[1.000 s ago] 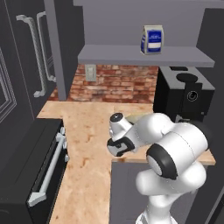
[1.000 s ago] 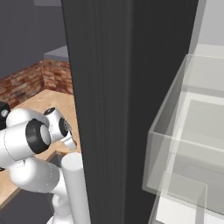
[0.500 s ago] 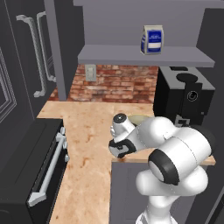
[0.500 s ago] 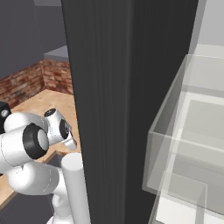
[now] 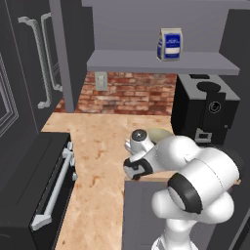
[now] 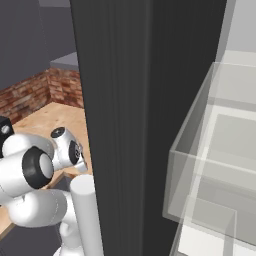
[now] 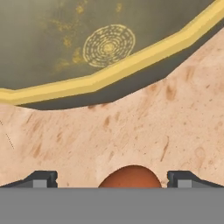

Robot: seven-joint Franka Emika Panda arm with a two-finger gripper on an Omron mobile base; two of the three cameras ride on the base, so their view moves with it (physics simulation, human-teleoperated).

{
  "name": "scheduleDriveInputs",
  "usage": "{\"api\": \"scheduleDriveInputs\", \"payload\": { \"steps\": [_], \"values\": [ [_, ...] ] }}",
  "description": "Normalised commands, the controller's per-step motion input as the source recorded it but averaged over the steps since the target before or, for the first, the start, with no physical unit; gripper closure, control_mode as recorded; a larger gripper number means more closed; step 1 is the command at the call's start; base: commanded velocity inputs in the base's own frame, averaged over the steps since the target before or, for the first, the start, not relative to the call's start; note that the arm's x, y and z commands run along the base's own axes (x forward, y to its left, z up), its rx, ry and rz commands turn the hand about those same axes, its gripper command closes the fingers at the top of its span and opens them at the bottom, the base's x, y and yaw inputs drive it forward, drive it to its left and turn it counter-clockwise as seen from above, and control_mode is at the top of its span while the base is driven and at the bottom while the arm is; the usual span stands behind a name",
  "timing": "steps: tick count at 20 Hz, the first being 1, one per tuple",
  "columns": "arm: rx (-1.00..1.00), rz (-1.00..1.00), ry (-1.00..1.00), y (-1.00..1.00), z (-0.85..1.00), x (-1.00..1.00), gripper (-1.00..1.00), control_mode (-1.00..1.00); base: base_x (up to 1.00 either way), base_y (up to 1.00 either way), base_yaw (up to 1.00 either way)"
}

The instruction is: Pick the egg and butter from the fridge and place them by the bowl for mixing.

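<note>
In the hand view, the orange-brown egg lies on the wooden counter between the fingertips of my gripper, which stand wide open on either side of it. Just beyond it is the olive bowl with its yellow rim. From the left base view, my gripper points down at the counter's front edge, close beside the bowl, which my arm mostly hides. The fridge shows its dark door edge and clear drawers in the right base view. The butter is out of view.
A black coffee machine stands to the right of the bowl. A blue-and-white carton sits on the grey shelf above. A dark oven fills the counter's left side. The fridge's pale bar handle rises close to my arm.
My arm has shifted slightly to the right over the counter's edge. The jaws have stayed wide open.
</note>
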Motion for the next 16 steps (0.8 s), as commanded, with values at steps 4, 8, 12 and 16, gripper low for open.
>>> {"api": "scheduleDriveInputs", "payload": {
  "steps": [4,8,12,16],
  "values": [
    [0.02,0.0,-0.15,-0.08,0.05,0.0,-1.0,-1.0,0.0,0.0,0.0],
    [0.01,0.0,-0.16,-0.08,0.18,-0.02,-1.0,-1.0,0.0,0.0,0.0],
    [0.0,0.0,-0.12,-0.05,0.34,-0.05,-1.0,-1.0,0.0,0.0,0.0],
    [0.03,0.0,-0.09,-0.05,0.42,-0.1,-1.0,-1.0,0.0,0.0,0.0]
  ]
}}
